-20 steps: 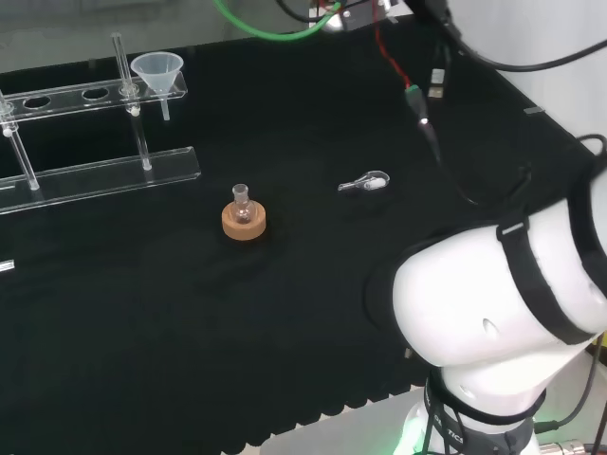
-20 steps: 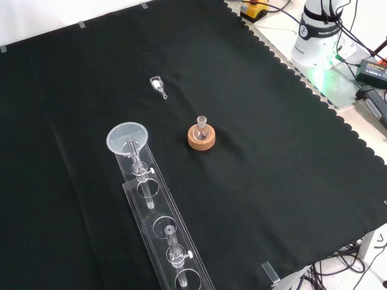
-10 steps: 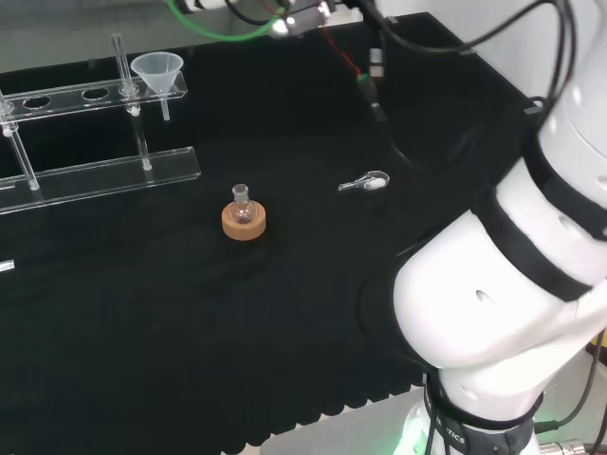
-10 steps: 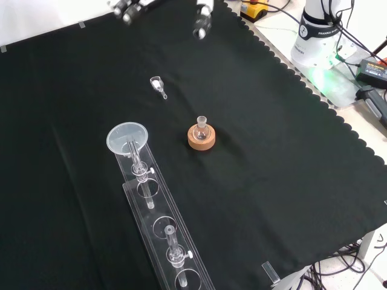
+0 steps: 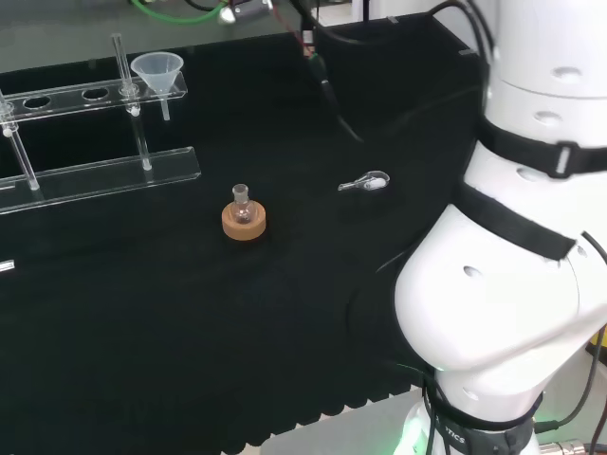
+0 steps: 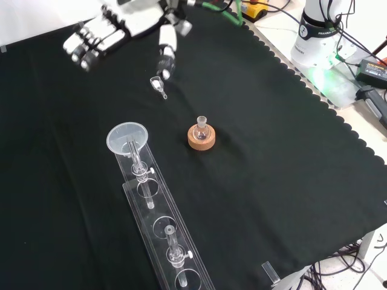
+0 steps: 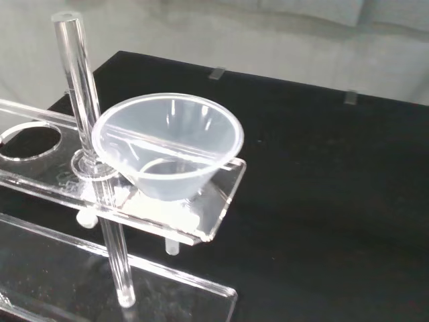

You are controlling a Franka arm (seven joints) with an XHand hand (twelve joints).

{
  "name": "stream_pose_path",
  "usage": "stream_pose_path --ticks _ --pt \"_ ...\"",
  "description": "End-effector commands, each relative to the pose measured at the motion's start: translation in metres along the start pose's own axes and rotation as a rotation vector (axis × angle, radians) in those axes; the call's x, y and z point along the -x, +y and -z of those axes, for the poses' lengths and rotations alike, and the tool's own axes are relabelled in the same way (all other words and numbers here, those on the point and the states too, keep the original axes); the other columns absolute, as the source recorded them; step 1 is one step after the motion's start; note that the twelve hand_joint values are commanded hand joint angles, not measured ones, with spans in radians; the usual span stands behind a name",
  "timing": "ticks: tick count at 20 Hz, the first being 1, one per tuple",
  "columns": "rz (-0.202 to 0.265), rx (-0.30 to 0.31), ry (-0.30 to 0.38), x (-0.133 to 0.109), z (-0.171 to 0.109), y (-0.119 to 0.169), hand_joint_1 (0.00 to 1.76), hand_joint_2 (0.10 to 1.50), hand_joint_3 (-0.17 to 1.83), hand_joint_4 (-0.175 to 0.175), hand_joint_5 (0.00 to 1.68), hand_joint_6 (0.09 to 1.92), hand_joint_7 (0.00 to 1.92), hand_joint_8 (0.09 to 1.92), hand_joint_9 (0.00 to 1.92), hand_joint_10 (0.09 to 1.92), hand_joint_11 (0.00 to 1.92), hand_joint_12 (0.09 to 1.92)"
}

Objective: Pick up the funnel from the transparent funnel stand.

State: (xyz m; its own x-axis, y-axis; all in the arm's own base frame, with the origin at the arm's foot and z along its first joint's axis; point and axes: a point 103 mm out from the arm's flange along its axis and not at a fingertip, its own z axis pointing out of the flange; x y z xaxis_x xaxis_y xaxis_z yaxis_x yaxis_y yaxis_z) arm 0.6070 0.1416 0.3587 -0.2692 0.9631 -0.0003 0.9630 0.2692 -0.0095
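Note:
A clear plastic funnel (image 5: pixel 157 68) (image 6: pixel 127 137) sits upright in the end hole of the transparent funnel stand (image 5: pixel 95 175) (image 6: pixel 169 241). The wrist view looks straight at the funnel (image 7: pixel 167 144), its cone resting on the stand's top shelf (image 7: pixel 214 208) beside a clear upright rod (image 7: pixel 84 114). In the front view the hand (image 6: pixel 133 21) hangs at the top, above the cloth and well beyond the funnel. Its fingers (image 6: pixel 91 45) are straight and spread, and the thumb (image 6: pixel 166 57) points down. It holds nothing.
A small round flask on a cork ring (image 5: pixel 244 220) (image 6: pixel 201 138) stands mid-cloth. A small clear glass piece (image 5: pixel 365 182) (image 6: pixel 158 84) lies just under the thumb in the front view. The arm's white links (image 5: pixel 512 284) take up the head view's right side, with cables (image 5: pixel 327 95) dangling.
The hand has come down into the front view from the top and moved towards the funnel's end of the stand. The arm's links have swung upright in the head view. The ware has not moved.

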Motion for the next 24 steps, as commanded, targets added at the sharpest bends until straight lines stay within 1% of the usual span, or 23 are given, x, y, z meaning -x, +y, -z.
stream_pose_path --ticks 1,7,8,10,13,18,21,24 --pt "0.073 -0.028 0.039 -0.014 -0.031 0.021 0.0 0.79 0.11 0.104 0.0 0.09 0.0 0.09 0.0 0.09 0.02 0.09" --pt "0.088 -0.05 0.06 -0.018 -0.051 0.02 0.0 0.8 0.11 0.099 0.0 0.09 0.0 0.09 0.0 0.09 0.03 0.09" --pt "0.086 -0.058 0.07 -0.019 -0.059 0.021 0.0 0.8 0.11 0.099 0.0 0.09 0.0 0.09 0.0 0.09 0.03 0.09" --pt "0.095 -0.096 0.079 -0.027 -0.081 0.027 0.0 0.8 0.11 0.098 0.0 0.09 0.0 0.09 0.0 0.09 0.04 0.09" --pt "0.108 -0.127 0.083 -0.033 -0.098 0.035 0.0 0.8 0.11 0.098 0.0 0.09 0.0 0.09 0.0 0.09 0.04 0.09" --pt "0.116 -0.168 0.101 -0.036 -0.119 0.045 0.0 0.8 0.11 0.097 0.0 0.09 0.0 0.09 0.0 0.09 0.04 0.09" --pt "0.119 -0.187 0.105 -0.035 -0.128 0.047 0.0 0.81 0.08 0.098 0.0 0.09 0.0 0.09 0.0 0.09 0.01 0.25" --pt "0.114 -0.198 0.113 -0.032 -0.133 0.048 0.0 0.82 0.07 0.097 0.0 0.09 0.0 0.09 0.0 0.09 0.0 0.37"
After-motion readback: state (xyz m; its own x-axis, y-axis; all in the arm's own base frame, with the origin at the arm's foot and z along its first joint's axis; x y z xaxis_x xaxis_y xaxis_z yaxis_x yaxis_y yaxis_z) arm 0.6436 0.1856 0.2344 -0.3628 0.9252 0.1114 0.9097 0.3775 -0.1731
